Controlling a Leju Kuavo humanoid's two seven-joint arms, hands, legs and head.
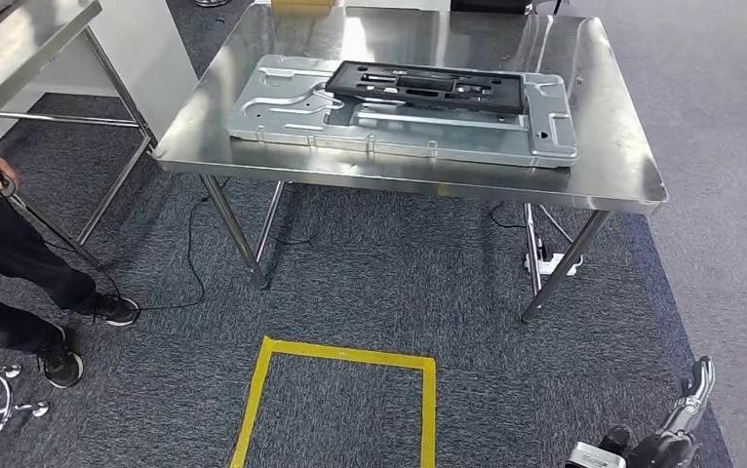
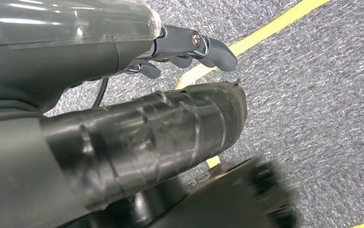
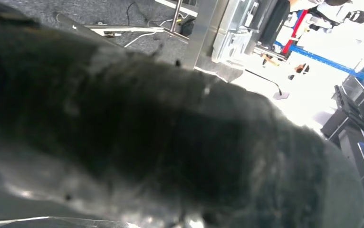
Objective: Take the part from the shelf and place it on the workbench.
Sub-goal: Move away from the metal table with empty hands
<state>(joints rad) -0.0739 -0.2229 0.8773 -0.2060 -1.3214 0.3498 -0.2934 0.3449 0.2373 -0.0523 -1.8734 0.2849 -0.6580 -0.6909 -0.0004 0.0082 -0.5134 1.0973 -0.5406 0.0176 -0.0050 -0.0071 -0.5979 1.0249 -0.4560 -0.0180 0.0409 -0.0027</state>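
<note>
Already the black part (image 1: pixel 426 87) lay flat on the grey metal panel (image 1: pixel 282 115), along the panel's far side. The left hand (image 2: pixel 189 50) hung empty over carpet, fingers loosely apart; the right hand (image 1: pixel 677 429) hung low, its state unreadable. Judging so, the placing looked done; best to keep both arms down, away from the table edge.

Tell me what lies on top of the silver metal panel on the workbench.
A black plastic frame lies flat on the silver metal panel, along its far side on the workbench. The panel surface beneath the frame is covered, so unseen.
</note>
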